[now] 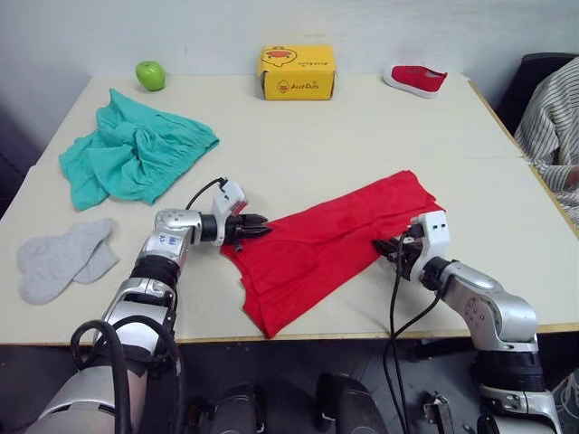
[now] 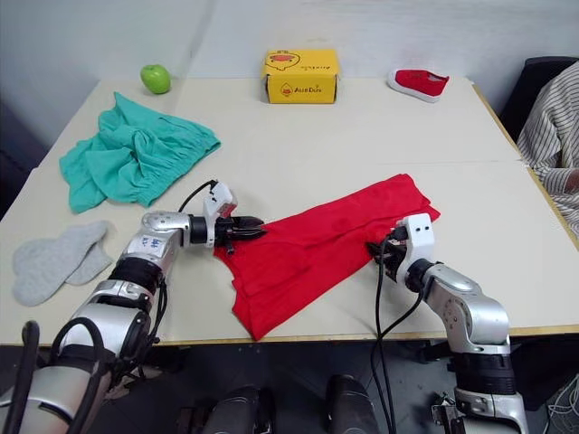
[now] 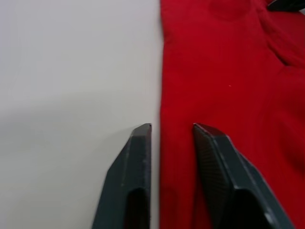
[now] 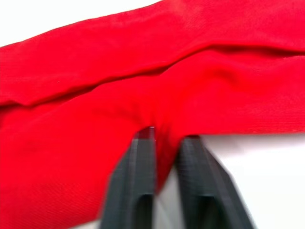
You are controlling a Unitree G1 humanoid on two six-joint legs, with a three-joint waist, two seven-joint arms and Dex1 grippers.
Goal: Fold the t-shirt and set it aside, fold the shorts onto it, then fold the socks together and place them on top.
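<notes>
The red t-shirt lies as a long folded strip running diagonally across the front of the table. My left gripper is at its left edge, fingers a little apart and open. One finger is on the bare table and the other on the cloth, which lies flat between them. My right gripper is at the strip's near right edge, shut on a puckered bit of red cloth. The teal shorts lie crumpled at the back left. The grey socks lie overlapping at the front left.
A green apple, a yellow box and a small red shoe stand along the table's far edge. A person in a striped sleeve sits past the right edge.
</notes>
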